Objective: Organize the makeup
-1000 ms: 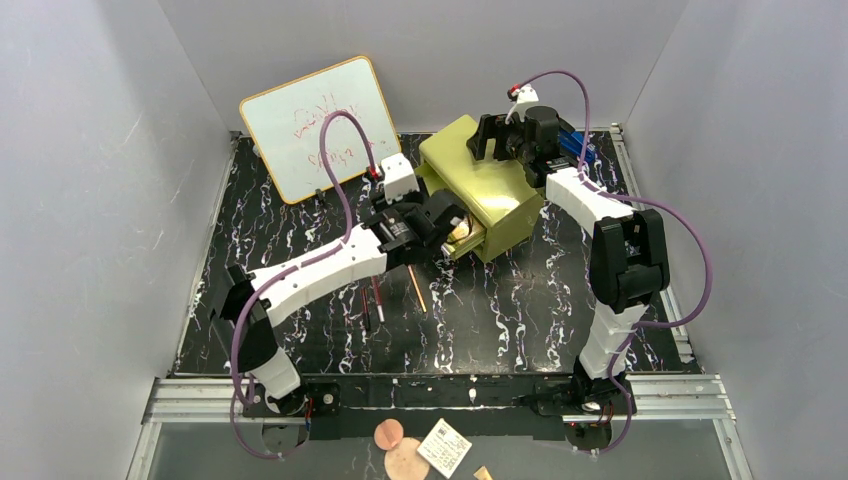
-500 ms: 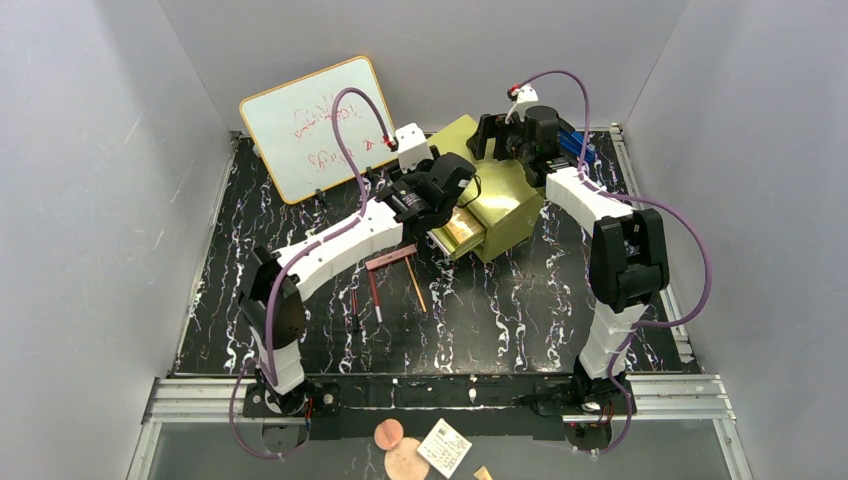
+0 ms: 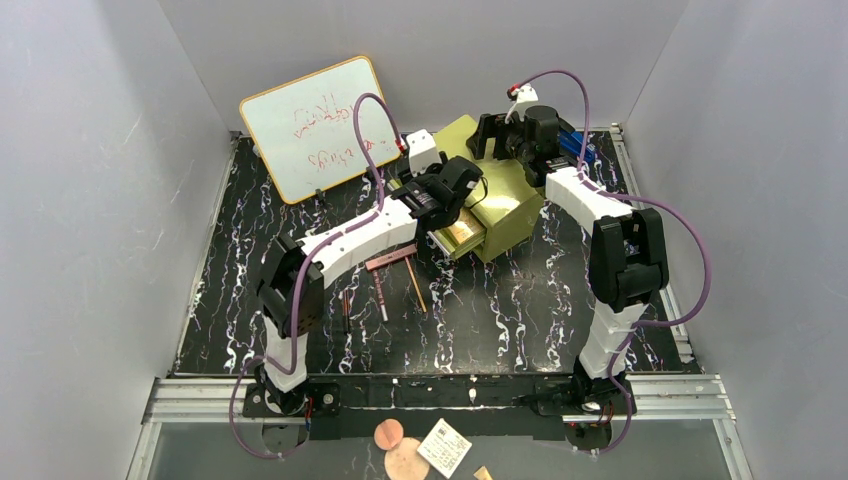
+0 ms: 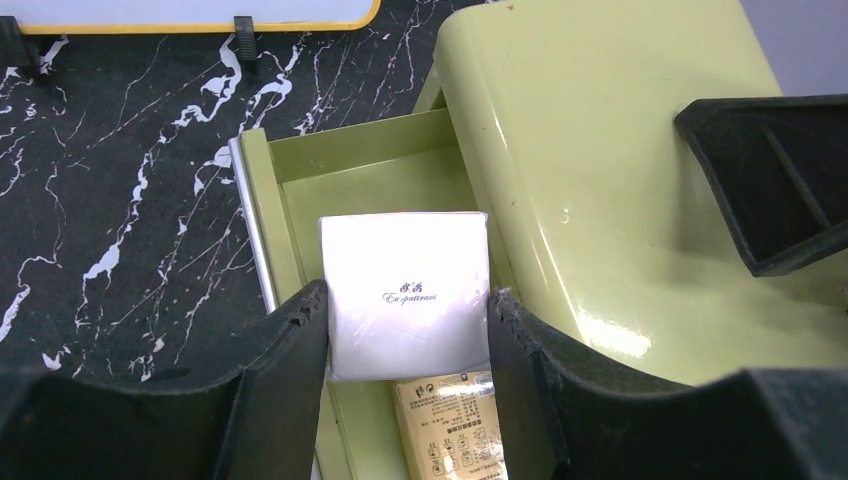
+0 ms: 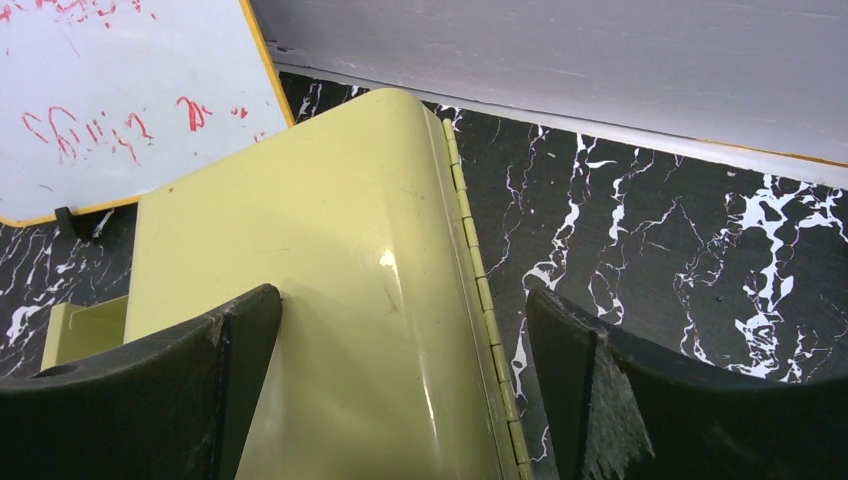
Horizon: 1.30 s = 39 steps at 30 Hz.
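My left gripper [image 4: 406, 296] is shut on the small white square box [image 4: 405, 250], both fingers pressed to its sides, above the pulled-out drawer [image 4: 350, 165] of the olive-yellow chest [image 3: 500, 195]. A tan-orange palette [image 4: 445, 420] lies in that drawer beneath the box. On the table in front lie the thin pink case [image 3: 390, 260], a dark-red pencil [image 3: 380, 298], a tan pencil [image 3: 417, 288] and a black pencil [image 3: 345, 312]. My right gripper [image 5: 400, 300] stands open over the chest's rear hinged edge [image 5: 480, 290], one finger above the lid, the other past the hinge.
A whiteboard [image 3: 315, 125] with red writing leans at the back left, just behind the chest. Grey walls close in the black marbled table [image 3: 520, 310] on three sides. The left arm [image 3: 350, 240] stretches diagonally over the table's left half.
My left arm has reached farther back and right, carrying the white box from the drawer's front to above the open drawer. The pink case came into view. The right arm stayed put.
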{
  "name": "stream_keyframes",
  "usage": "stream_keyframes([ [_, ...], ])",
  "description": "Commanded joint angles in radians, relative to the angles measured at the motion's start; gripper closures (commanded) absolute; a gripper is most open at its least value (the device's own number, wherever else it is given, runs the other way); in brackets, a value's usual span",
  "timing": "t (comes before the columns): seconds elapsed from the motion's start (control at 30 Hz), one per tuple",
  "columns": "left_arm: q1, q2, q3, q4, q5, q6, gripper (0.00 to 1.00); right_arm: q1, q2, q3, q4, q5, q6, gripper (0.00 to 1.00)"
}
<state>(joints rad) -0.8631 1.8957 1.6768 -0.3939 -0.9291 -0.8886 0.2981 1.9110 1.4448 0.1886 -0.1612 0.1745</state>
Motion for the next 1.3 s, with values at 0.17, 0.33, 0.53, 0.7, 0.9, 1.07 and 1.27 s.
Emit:
stream_keyframes([
  [0.17,0.007,0.007,-0.025,0.081,-0.088,-0.024,1.0,0.009,0.174,-0.109,-0.418,0.022,-0.062,0.01],
  [0.33,0.009,0.023,-0.051,0.088,-0.106,-0.041,1.0,0.008,0.175,-0.108,-0.419,0.023,-0.063,0.01],
  [0.53,0.012,0.037,-0.07,0.088,-0.122,-0.063,1.0,0.009,0.178,-0.107,-0.423,0.023,-0.064,0.01],
  [0.7,0.013,0.052,-0.074,0.086,-0.123,-0.074,1.0,0.008,0.179,-0.107,-0.424,0.022,-0.066,0.01],
  [0.9,0.013,0.054,-0.077,0.074,-0.114,-0.099,1.0,0.009,0.182,-0.105,-0.427,0.02,-0.067,0.01],
  [1.07,0.013,0.045,-0.085,0.07,-0.093,-0.121,0.94,0.009,0.185,-0.103,-0.427,0.021,-0.067,0.01],
  [1.27,0.013,0.048,-0.075,0.068,-0.071,-0.13,0.81,0.009,0.184,-0.103,-0.429,0.019,-0.069,0.01],
])
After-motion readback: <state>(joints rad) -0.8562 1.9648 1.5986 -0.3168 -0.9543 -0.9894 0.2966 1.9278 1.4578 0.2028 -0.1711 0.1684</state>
